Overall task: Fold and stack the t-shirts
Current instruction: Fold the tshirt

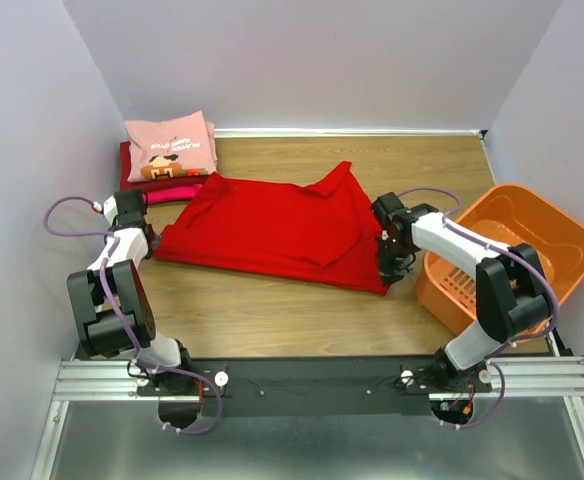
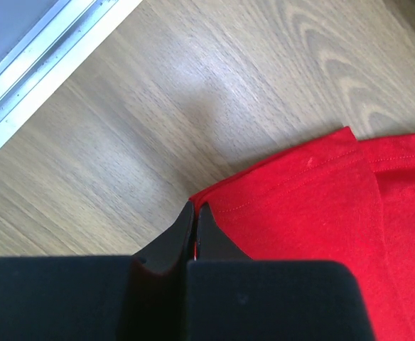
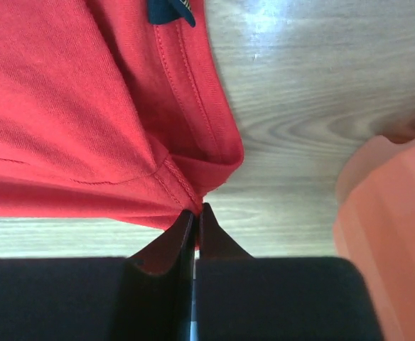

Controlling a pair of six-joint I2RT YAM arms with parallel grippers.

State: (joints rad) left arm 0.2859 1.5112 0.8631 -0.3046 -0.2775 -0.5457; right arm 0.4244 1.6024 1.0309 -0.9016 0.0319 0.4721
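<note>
A plain bright red t-shirt (image 1: 272, 228) lies spread across the middle of the wooden table. My left gripper (image 1: 144, 247) is shut on its left corner (image 2: 214, 202), with red cloth pinched between the jaws. My right gripper (image 1: 390, 262) is shut on its right edge near the collar (image 3: 193, 192), hem bunched at the fingertips. A light pink printed t-shirt (image 1: 170, 146) lies folded on top of dark red (image 1: 126, 165) and magenta (image 1: 172, 193) folded ones at the back left.
An orange plastic basket (image 1: 512, 255) stands at the right, close to my right arm; its wall shows in the right wrist view (image 3: 389, 234). Grey walls enclose the table on three sides. A metal rail (image 1: 322, 378) runs along the near edge.
</note>
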